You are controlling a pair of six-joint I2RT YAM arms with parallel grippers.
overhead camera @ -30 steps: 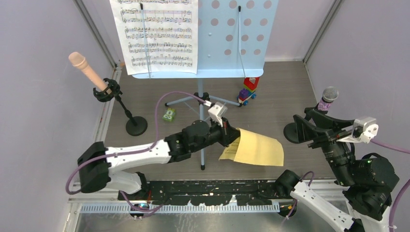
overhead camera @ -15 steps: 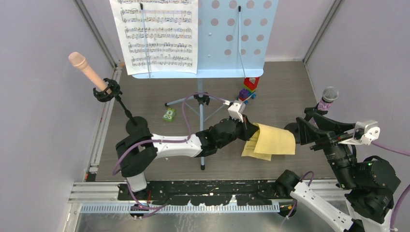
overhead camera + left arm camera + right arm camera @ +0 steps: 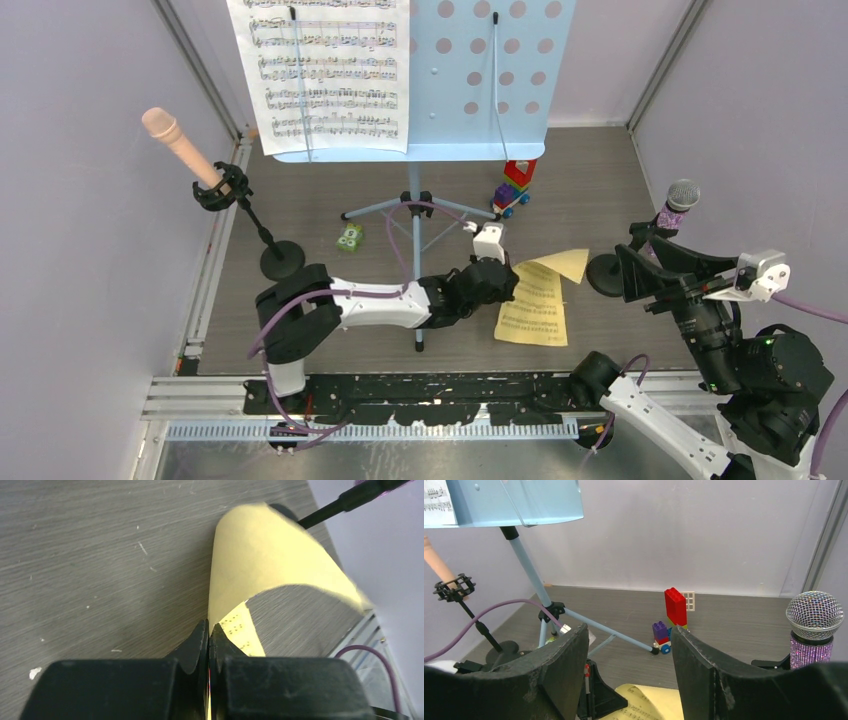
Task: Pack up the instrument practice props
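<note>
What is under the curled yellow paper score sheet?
Under the yellow score sheet, where it arches up, bare grey wood-grain tabletop shows. Its flat-lying part hides whatever is beneath. The left gripper pinches one edge.

score sheet [image 3: 535, 305]: yellow | music rack [image 3: 455, 42]: pale-blue, dotted | microphone [image 3: 677, 205]: purple glitter

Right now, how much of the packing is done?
Nothing looks packed yet. The left gripper pinches the yellow sheet, down on the table, off the rack. Left to do: the white sheet on the rack, the peach mic and purple mic in their holders, the rack itself. The right gripper hangs open, empty.
</note>
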